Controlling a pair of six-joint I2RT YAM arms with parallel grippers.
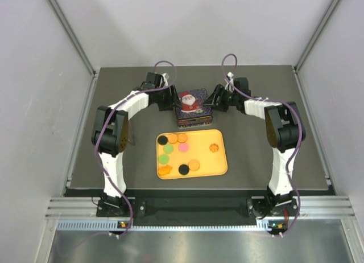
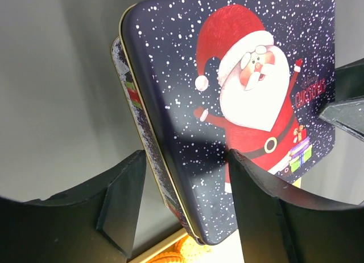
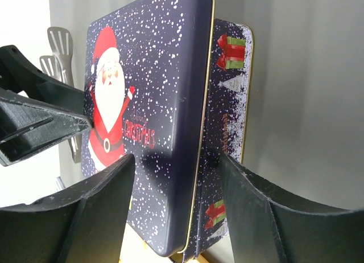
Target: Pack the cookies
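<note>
My left end effector stands about half spread. Its two dark fingers straddle the left side edge of a tin. One finger lies over the lid's face and the other sits outside the base. I cannot tell whether they press on the metal or only bracket it.

My right end effector mirrors this on the tin's right edge. It is also about half spread, with one finger over the lid and one past the base wall. I cannot tell whether it is gripping either. From above, both end effectors meet the tin from opposite sides.

The tin is dark blue and speckled with white snow. Its lid shows a waving Santa in red, with small gift boxes beside him. In both wrist views the gold-rimmed lid sits slightly offset from the base.

The tin stands on the dark worktop, just behind a yellow tray.

The cookies all lie on that tray, none in the tin. They are small, mostly round discs spread loosely, mainly over the tray's left half:
- two black
- two green
- one pink
- several orange or tan

One orange cookie at the front left looks flower-shaped. A ridged orange one lies apart toward the right.
</note>
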